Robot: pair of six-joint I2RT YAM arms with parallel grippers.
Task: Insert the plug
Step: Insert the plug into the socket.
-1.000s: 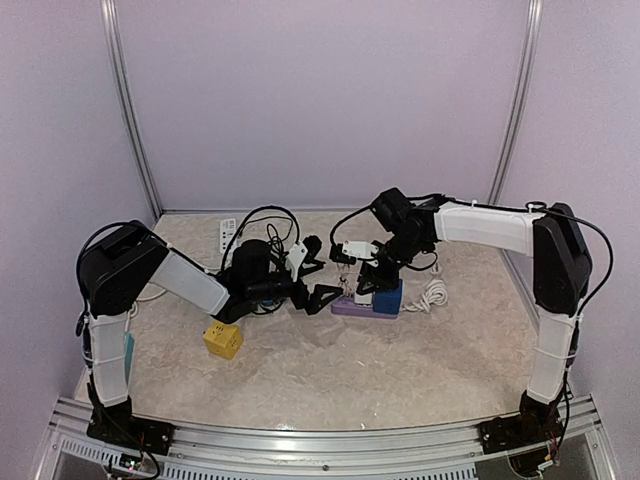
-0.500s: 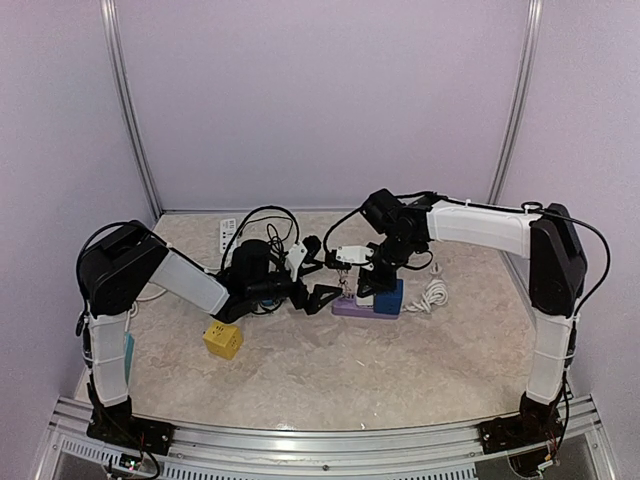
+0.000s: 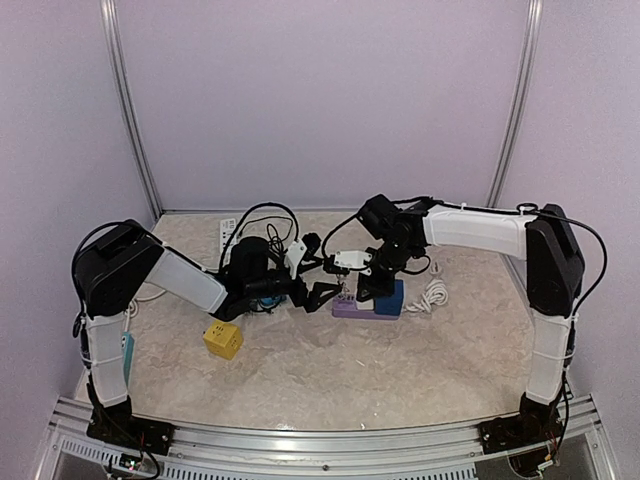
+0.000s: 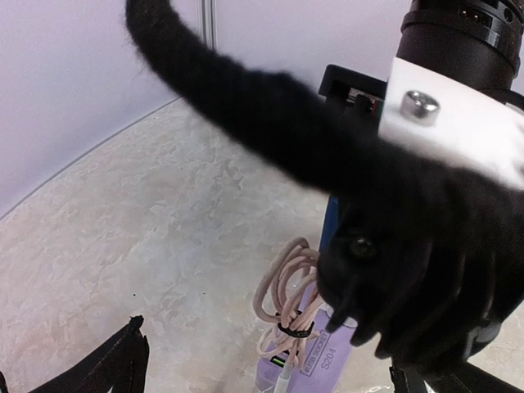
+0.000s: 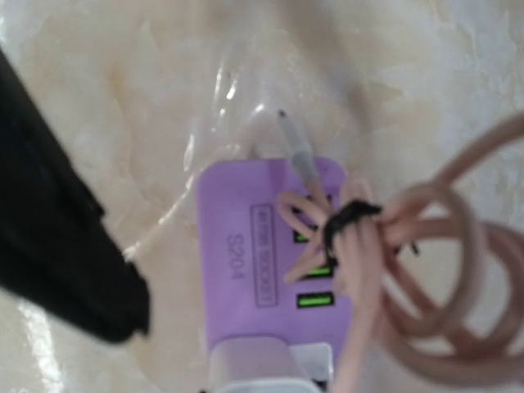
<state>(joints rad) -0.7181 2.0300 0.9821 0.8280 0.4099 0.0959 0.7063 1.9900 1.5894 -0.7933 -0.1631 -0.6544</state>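
Purple USB hub [image 5: 246,237] sits under my right gripper [image 3: 360,283], clenched on white plug [image 5: 434,246]. Plug [image 5: 296,146] lies over hub's end; level it with a green port [image 5: 313,300]. Left gripper [image 3: 318,268] released beside hub.

Close-up from above: purple USB hub [image 5: 246,246], marked S204, on pale marbled worktop [image 5: 123,98]. Coiled pink cable [image 5: 426,270], bundled w/ black tie [image 5: 348,217], overlaps hub's green ports [image 5: 315,300] at right. Silver connector [image 5: 296,151] crosses hub's top edge. Blurred black shape [image 5: 57,246] at left.

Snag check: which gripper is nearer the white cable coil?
Right. Right gripper hangs over the purple hub, just left of the white cable coil; left gripper sits beyond the hub's far end.
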